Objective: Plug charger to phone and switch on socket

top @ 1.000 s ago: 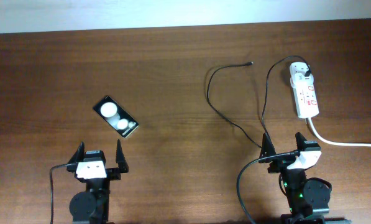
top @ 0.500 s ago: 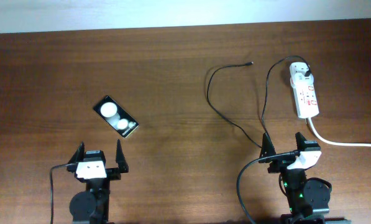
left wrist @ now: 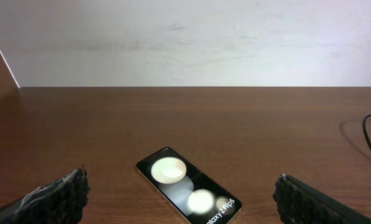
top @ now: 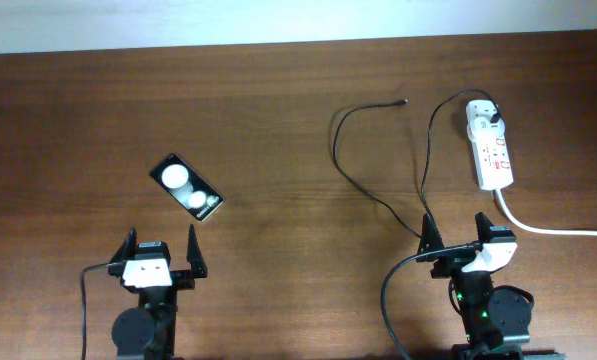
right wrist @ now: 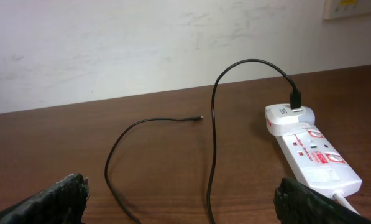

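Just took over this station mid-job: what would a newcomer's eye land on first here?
The glossy black phone, with two bright light spots on its screen, lies askew on the left side of the table, just beyond the open left gripper. On the right, the charger sits with its white plug head in the far end of the white socket, then loops thin and black across the wood to a loose connector tip, well apart from the phone.

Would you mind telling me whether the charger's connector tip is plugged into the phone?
Unplugged: the connector tip lies loose, well apart from the phone.
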`<state>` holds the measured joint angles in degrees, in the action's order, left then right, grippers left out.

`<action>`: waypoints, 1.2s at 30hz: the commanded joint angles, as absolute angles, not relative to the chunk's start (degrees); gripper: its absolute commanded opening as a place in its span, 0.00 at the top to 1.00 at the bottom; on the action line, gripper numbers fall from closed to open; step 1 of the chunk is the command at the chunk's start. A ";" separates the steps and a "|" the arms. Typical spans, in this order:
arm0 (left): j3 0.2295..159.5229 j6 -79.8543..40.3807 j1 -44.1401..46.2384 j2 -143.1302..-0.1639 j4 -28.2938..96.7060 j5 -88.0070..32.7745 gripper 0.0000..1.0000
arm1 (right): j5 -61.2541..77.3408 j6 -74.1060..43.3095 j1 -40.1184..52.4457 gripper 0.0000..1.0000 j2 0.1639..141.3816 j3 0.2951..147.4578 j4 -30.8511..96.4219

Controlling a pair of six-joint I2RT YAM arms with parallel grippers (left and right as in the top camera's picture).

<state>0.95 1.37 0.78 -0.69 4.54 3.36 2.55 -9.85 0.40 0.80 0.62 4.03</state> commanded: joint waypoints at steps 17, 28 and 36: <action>0.54 2.24 0.43 -0.40 -4.08 2.72 0.01 | 2.28 -9.23 -0.01 0.01 0.21 0.32 4.32; 0.54 2.20 0.43 -0.40 -22.33 2.70 0.01 | 2.31 -9.23 -0.01 0.01 0.21 0.32 4.32; 2.46 2.22 0.43 -0.40 -29.74 2.74 0.01 | 2.28 -9.23 -0.01 0.01 0.21 0.32 4.32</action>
<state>0.60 1.37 0.78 -0.67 -29.34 3.18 2.55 -9.82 0.40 0.80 0.62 4.03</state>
